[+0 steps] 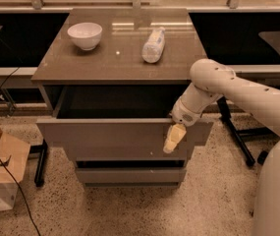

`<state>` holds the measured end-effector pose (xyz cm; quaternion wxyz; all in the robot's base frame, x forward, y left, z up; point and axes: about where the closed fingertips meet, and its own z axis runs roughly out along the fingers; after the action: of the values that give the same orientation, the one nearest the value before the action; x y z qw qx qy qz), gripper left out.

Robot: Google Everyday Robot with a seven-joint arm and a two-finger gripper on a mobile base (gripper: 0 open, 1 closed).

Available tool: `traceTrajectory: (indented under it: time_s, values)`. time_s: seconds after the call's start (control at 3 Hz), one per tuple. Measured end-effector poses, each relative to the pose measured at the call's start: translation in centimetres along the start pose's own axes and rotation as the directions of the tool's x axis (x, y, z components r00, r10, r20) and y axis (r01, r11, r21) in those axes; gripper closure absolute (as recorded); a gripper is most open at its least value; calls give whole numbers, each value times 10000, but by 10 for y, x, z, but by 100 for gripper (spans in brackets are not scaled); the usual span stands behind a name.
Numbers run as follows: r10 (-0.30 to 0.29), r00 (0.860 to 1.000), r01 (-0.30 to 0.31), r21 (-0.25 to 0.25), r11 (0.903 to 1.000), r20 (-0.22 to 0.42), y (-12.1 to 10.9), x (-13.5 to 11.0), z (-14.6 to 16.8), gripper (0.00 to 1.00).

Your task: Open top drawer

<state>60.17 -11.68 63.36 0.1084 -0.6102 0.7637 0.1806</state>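
Top drawer (110, 134): stood pulled out beyond the counter's (105, 65) front edge, dark interior showing.
Gripper (169, 149): hung before the drawer's front panel, below the counter's front-right corner, pointing down.
Fingers (175, 135): stood wide open.
Bowl (84, 35): white, upright, near the back-left corner.
Bottle (153, 44): lay on its side, right of centre, well apart from the bowl.

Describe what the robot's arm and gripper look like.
The arm is smooth glossy white, built of thick rounded tubes, with a ball-like joint bearing small dark dots. The gripper is pale yellow and tapered; it sits against the right side of the top drawer front. No cables show.
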Motion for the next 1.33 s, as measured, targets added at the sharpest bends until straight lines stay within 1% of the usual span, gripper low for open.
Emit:
traceTrajectory:
  time_s: [0.33,0.67,1.0,1.33]
  values:
    - [-90,9996,86,-165,9998,-258,7,1,1,49]
    - [-226,9980,210,-283,9994,-594,21,2,-2,72]
    - [-220,9980,204,-266,9994,-596,22,1,-3,71]
    - [-90,9982,74,-271,9996,-588,29,4,-3,40]
